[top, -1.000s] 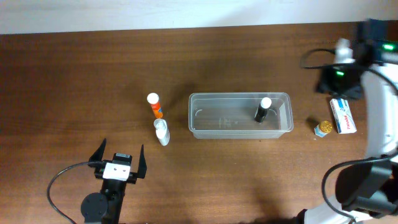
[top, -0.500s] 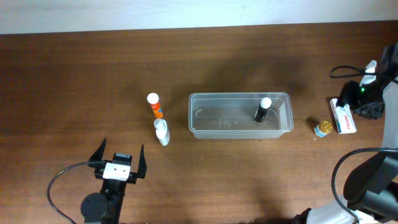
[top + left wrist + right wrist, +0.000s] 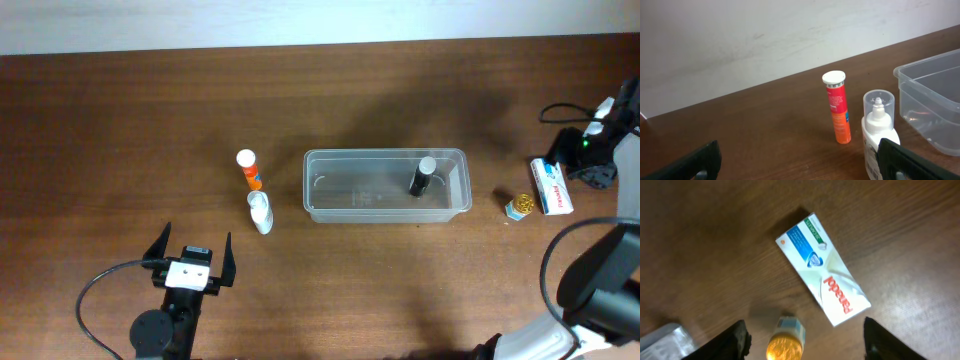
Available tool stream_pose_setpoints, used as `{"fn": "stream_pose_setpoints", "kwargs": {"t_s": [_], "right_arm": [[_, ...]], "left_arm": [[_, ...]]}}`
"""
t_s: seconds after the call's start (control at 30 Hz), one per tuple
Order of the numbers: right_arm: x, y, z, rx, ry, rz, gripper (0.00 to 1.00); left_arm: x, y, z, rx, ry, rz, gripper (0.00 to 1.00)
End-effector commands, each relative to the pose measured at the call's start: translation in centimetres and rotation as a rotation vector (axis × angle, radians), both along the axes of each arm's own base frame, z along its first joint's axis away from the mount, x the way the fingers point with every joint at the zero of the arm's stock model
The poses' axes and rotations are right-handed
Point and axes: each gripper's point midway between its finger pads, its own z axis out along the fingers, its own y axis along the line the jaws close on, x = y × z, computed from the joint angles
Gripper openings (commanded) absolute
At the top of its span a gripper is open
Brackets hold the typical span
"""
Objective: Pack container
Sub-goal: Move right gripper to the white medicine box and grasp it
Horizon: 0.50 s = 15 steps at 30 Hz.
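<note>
Both hands stand apart and empty; the container sits mid-table with one bottle inside.

Nearest the robot, the left hand (image 3: pixel 193 245) is held well above the table (image 3: pixel 100 120), its fingers spread wide with nothing between them. Just beyond it a white bottle (image 3: pixel 260 212) with a clear cap stands upright, and an orange tube (image 3: pixel 249 170) with a white cap stands just behind it. To their right lies the container (image 3: pixel 360 192), long side facing the robot, with a black bottle (image 3: pixel 421 178) with a white cap at its right end. Farther right a small gold-lidded jar (image 3: pixel 518 207) stands just beside a flat white box (image 3: pixel 551 186). The right hand (image 3: pixel 807 340) hangs above those two, fingers parted, gripping nothing.
</note>
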Motion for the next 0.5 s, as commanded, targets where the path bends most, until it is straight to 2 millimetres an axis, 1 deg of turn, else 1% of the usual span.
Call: {"fn": "stream_pose_setpoints", "kwargs": {"t_s": [0.0,0.2,0.3,0.37,0.43,0.47], "right_arm": [[0.4,-0.1,-2.4,0.012,0.034,0.069,0.69],[1.0,-0.2,-3.8,0.009,0.042,0.144,0.69],[0.9,-1.0,-5.2,0.018,0.058,0.149,0.69],[0.7,-1.3,-5.7,0.023,0.065,0.144,0.69],[0.4,-1.9,-6.6,0.032,0.078,0.130,0.71],[0.2,-2.2,-7.0,0.038,0.084,0.124,0.77]], "left_arm": [[0.0,-0.1,-0.1,0.011,-0.002,-0.009,0.99],[0.0,-0.1,-0.1,0.011,-0.002,-0.009,0.99],[0.0,-0.1,-0.1,0.011,-0.002,-0.009,0.99],[0.0,-0.1,-0.1,0.011,-0.002,-0.009,0.99],[0.0,-0.1,-0.1,0.011,-0.002,-0.009,0.99],[0.0,-0.1,-0.1,0.011,-0.002,-0.009,0.99]]}}
